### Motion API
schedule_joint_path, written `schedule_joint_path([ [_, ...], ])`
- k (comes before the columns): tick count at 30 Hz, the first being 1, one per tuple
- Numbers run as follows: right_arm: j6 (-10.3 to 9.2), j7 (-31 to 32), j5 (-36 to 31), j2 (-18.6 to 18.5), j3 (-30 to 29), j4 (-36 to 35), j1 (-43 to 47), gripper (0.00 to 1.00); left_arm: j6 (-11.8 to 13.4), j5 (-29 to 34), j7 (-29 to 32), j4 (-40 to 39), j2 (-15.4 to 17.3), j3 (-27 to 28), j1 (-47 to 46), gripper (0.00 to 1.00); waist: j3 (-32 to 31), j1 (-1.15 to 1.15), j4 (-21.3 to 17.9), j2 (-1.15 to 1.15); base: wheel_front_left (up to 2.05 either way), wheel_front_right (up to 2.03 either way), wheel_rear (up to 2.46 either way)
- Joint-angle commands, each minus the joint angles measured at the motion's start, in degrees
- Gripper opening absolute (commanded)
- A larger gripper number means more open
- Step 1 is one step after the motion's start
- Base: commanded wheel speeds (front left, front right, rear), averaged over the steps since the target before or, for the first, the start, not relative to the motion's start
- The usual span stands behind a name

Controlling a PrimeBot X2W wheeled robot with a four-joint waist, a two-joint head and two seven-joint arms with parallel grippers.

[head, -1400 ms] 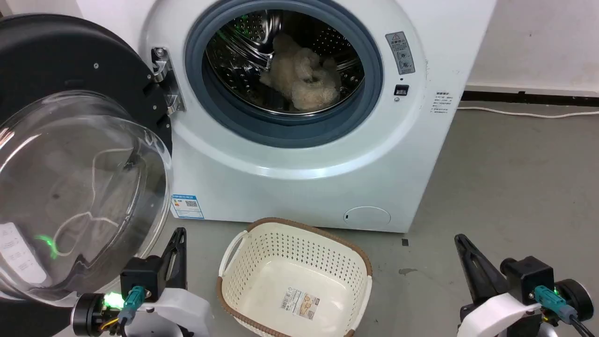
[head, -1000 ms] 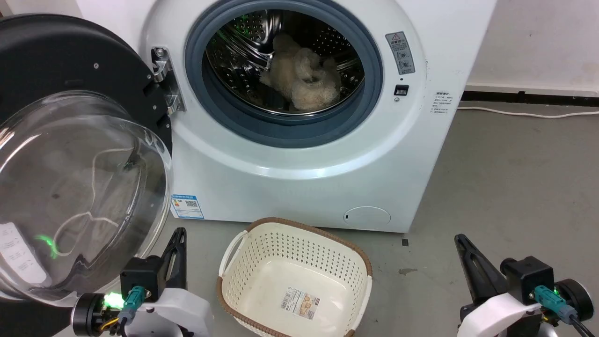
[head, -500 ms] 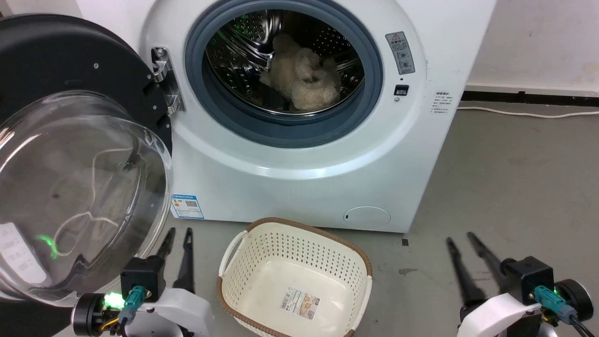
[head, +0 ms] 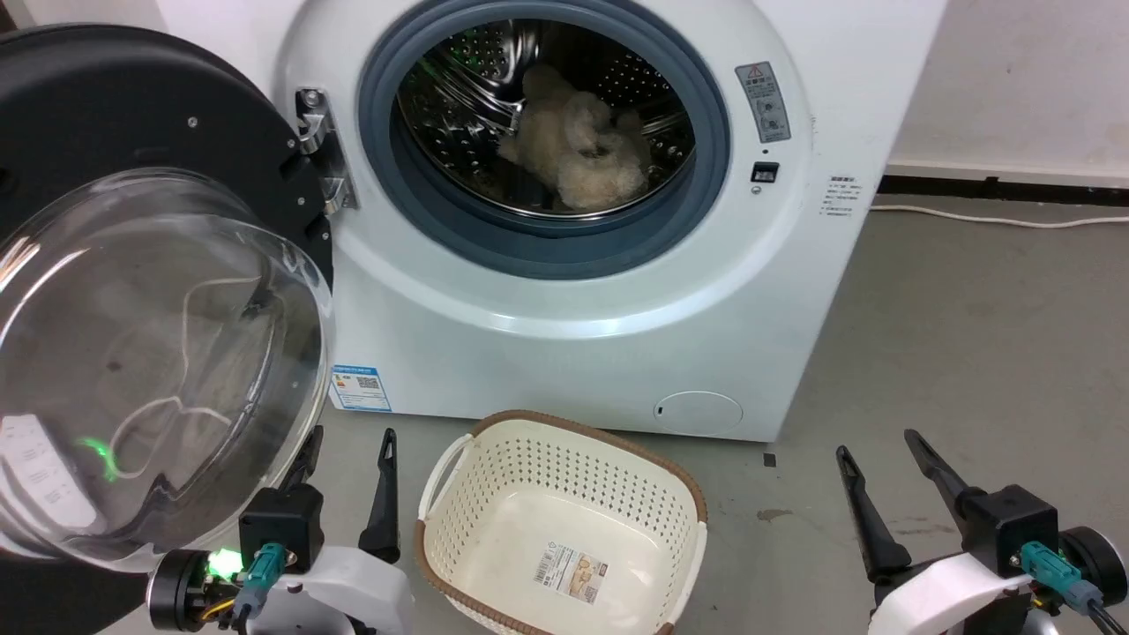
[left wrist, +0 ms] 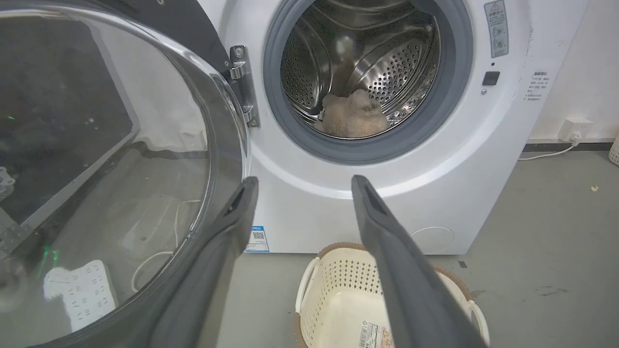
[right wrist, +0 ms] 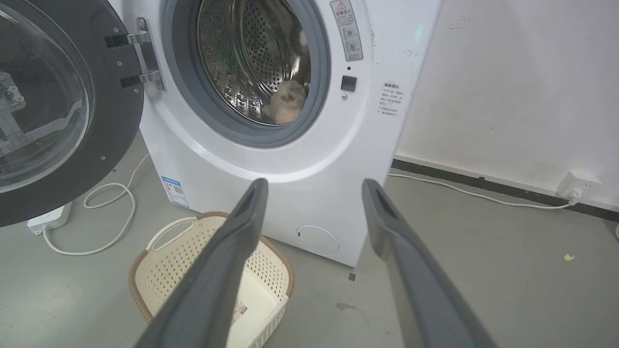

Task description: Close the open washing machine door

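- Plainly, in the head view the washing machine door stands swung wide open at the left of the white washing machine. It hangs from the metal hinge, and its clear glass bowl bulges towards the camera.
- The grey-ringed drum is uncovered, and a beige fluffy bundle lies inside it.
- The left gripper sits at the lower left with its fingers spread apart and nothing between them. One finger is partly behind the lower edge of the door's glass, and the other is just beside the cream basket on the grey floor.
- The right gripper sits at the lower right, likewise spread and empty, well apart from the door.
- In the left wrist view, the washing machine door takes up the left half. The left gripper holds its fingers wide, gripping nothing. Its left finger overlaps the door's rim, though I cannot tell whether they touch. The basket lies below, between the fingers.
- In the right wrist view, the right gripper is wide and empty, pointed at the machine's lower front. The washing machine door stands open far to the left, with a white power strip and a looping cable on the floor beneath it.
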Motion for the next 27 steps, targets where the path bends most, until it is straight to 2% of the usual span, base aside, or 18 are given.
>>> schedule_joint_path([
  [1,0.01,-0.7,0.5,-0.2,-0.1,0.0,0.8,1.00,0.2,-0.5,-0.7,0.2,0.0,-0.3,0.0,1.00,-0.1,0.00,0.3,0.00,0.00,0.00,0.00],
  [19,0.02,-2.8,1.0,-0.8,1.5,0.2,2.2,1.00,-0.2,-0.7,-2.8,0.7,0.2,-1.4,1.2,1.00,-1.2,0.00,6.9,0.00,0.00,0.00,0.00],
  [27,0.02,-3.8,1.5,-2.0,4.2,0.6,1.2,1.00,0.6,-1.0,-3.8,-0.4,0.1,-1.3,2.0,1.00,-0.7,0.00,9.3,0.00,0.00,0.00,0.00],
])
